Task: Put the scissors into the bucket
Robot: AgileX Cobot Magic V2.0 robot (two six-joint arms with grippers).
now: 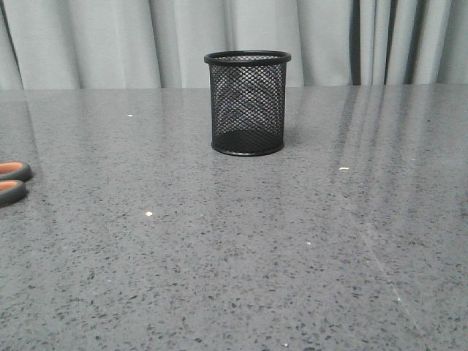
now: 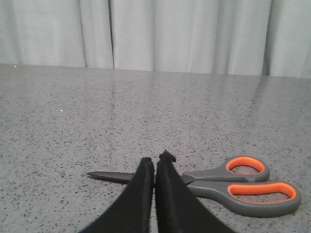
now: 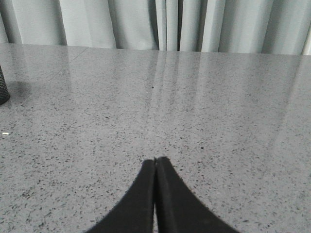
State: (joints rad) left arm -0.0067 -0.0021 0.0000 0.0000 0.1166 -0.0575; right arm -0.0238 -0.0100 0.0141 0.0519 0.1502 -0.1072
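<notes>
The scissors (image 2: pixel 218 187) lie flat on the grey table in the left wrist view, orange-lined handle loops to one side and dark blades crossing behind my fingers. In the front view only the handle loops (image 1: pixel 11 181) show, at the far left edge. My left gripper (image 2: pixel 155 162) is shut and empty, its tips just in front of the scissors' pivot. The bucket (image 1: pixel 247 102), a black wire-mesh cup, stands upright at the table's centre back; its edge shows in the right wrist view (image 3: pixel 2 87). My right gripper (image 3: pixel 156 160) is shut and empty over bare table. Neither gripper shows in the front view.
The speckled grey table (image 1: pixel 292 256) stretches wide in front of the bucket. Pale curtains (image 1: pixel 110 44) hang behind the table's far edge. A few small white crumbs (image 1: pixel 149 213) lie on the surface.
</notes>
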